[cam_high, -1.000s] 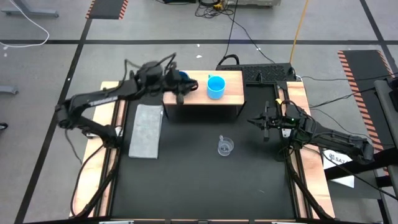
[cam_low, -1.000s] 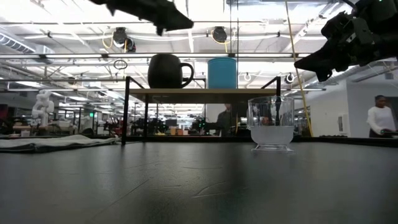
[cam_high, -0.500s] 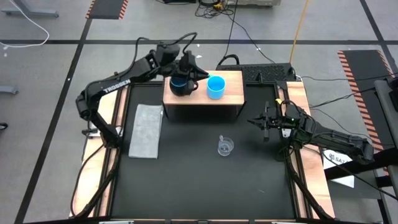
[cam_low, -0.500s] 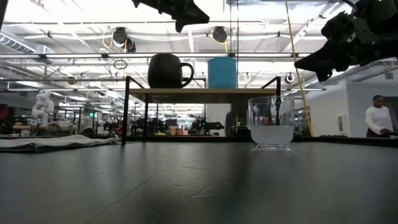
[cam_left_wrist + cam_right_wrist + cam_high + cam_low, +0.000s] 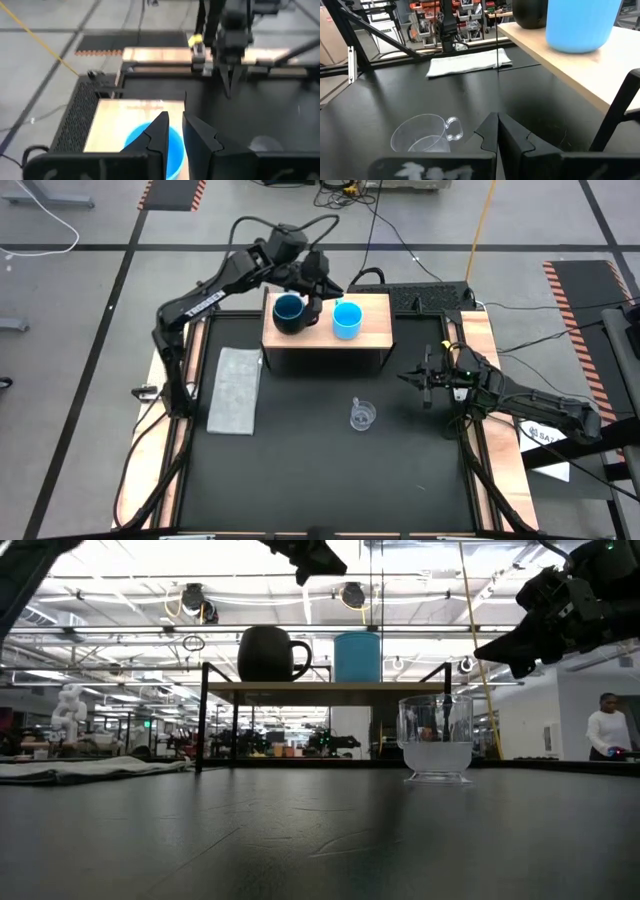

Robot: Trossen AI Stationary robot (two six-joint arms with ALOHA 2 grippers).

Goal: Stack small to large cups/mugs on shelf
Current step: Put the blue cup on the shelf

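Observation:
On the wooden shelf (image 5: 375,330) at the table's far side, a dark navy mug (image 5: 290,313) and a light-blue cup (image 5: 347,320) stand upright side by side. A small clear cup (image 5: 362,416) stands on the black table in front of the shelf. My left gripper (image 5: 333,288) hovers high above the shelf between the mug and the blue cup. Its fingers (image 5: 162,127) are a little apart with nothing between them. My right gripper (image 5: 408,376) waits shut above the table, to the right of the clear cup (image 5: 422,132).
A folded grey cloth (image 5: 235,390) lies flat on the table left of the shelf's front. A black perforated panel (image 5: 430,298) and cables sit behind the shelf's right end. A person (image 5: 605,730) stands in the room beyond the table.
My left gripper has risen from just over the navy mug. It has moved toward the table's right and far edge, and now hangs above the gap between mug and blue cup. The mug stays standing on the shelf.

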